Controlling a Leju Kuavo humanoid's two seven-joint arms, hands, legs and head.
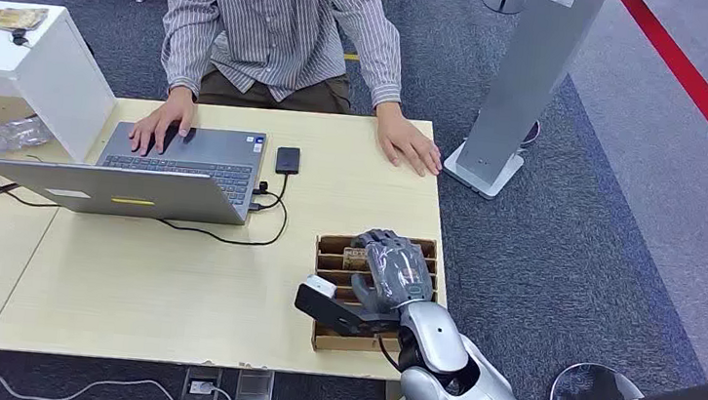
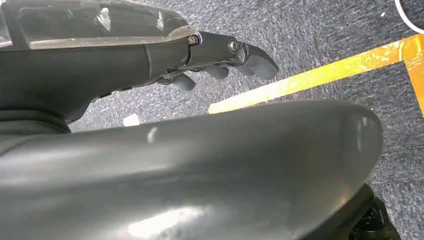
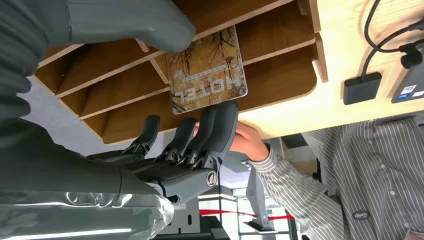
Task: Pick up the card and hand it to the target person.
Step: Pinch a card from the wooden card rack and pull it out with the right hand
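Right hand (image 1: 393,267) over the slotted wooden rack (image 1: 327,256), fingers apart, card not yet gripped.
Card (image 3: 207,70) stands in a slot; pick-up step. Next: thumb and fingers (image 3: 220,125) must pinch it, lift clear.

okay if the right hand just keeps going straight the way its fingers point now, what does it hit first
Most likely the hotel card standing in the wooden card rack. The right hand hangs over the rack, its fingers reaching at the card's edge, thumb on the other side. Whether they already touch it is unclear.
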